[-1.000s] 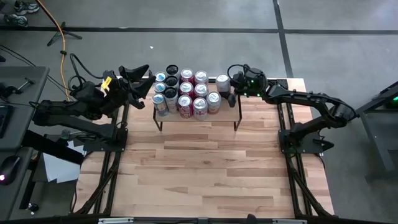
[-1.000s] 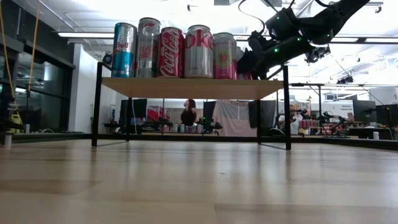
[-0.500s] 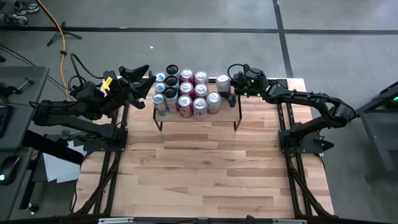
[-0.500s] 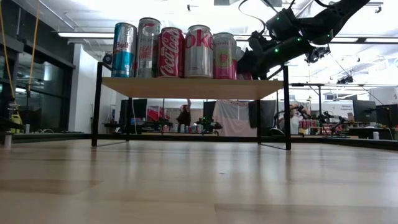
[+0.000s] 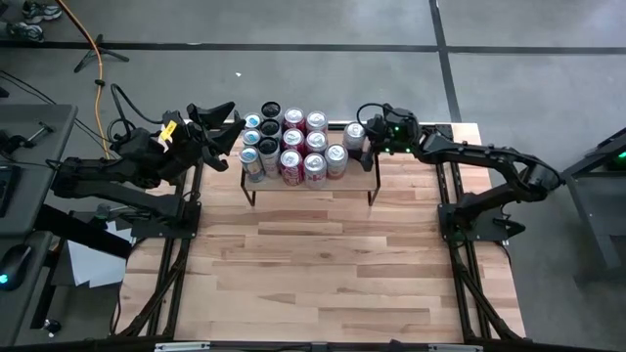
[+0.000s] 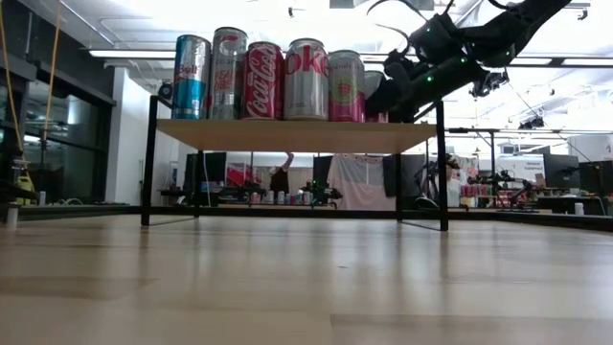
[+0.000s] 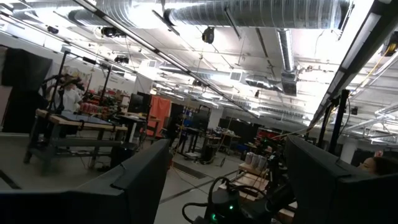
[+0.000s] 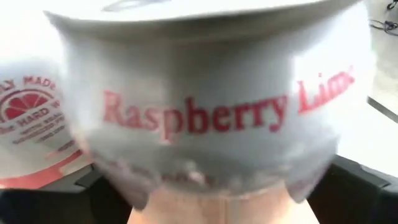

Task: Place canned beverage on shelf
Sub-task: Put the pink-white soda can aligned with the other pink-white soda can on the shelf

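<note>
The right wrist view is filled by a silver Raspberry Lime can (image 8: 205, 112), seen standing on the shelf (image 5: 364, 174) at its right end, just beside the other cans (image 5: 293, 147). The can is judged rigid, smooth and easily dented; it is best taken round the mid-body. The right gripper (image 5: 369, 140) is placed around it, but whether it grips cannot be told. The left gripper (image 5: 217, 125) is held open beside the shelf's left end.
</note>
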Robot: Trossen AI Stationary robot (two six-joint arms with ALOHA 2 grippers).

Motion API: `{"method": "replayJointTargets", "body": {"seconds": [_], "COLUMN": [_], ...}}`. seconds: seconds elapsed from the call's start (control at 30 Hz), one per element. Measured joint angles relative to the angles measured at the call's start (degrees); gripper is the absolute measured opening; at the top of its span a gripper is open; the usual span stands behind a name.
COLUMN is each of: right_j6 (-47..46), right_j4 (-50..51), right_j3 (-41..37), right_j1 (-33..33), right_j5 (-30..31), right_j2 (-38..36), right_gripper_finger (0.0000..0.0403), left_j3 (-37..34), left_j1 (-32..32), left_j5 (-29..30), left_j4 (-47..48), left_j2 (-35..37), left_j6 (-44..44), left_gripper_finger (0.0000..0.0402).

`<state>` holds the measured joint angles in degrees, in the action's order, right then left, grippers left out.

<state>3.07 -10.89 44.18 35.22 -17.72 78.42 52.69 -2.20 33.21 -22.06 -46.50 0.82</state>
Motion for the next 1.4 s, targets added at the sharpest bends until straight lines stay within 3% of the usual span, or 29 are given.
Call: {"method": "replayJointTargets", "body": {"seconds": [0.47,0.8,0.9,1.03,1.13,1.27,1.33,1.4], "right_j6": [7.5,6.8,2.0,-14.7,-26.2,-30.6,-33.4,-35.2], "right_j4": [12.9,21.9,21.3,18.8,14.7,7.2,8.9,17.7], "right_j3": [0.0,0.0,0.0,0.0,0.0,0.2,2.2,7.1], "right_j1": [0.4,0.4,0.4,0.4,0.4,0.0,-1.0,-2.8], "right_j5": [0.8,3.3,7.0,11.7,12.0,10.7,10.6,12.2], "right_j2": [-10.5,-20.9,-24.4,-28.1,-29.3,-28.5,-26.9,-23.8], "right_gripper_finger": [0.0378,0.0378,0.0378,0.0378,0.0378,0.0378,0.0378,0.0378], "left_j3": [0.0,0.0,0.0,0.0,0.0,0.0,0.0,0.0], "left_j1": [0.0,0.0,0.0,0.0,0.0,0.0,0.0,0.0], "left_j5": [0.1,0.1,0.1,0.1,0.1,0.4,0.5,0.5], "left_j4": [0.1,0.2,0.2,0.5,0.4,0.4,0.4,0.4], "left_j2": [0.0,0.2,0.2,0.2,0.2,0.2,0.2,0.2], "left_j6": [0.0,-1.5,-2.1,-2.2,-2.1,-2.1,-2.1,-2.1], "left_gripper_finger": [0.0257,0.0257,0.0257,0.0257,0.0257,0.0257,0.0257,0.0257]}}
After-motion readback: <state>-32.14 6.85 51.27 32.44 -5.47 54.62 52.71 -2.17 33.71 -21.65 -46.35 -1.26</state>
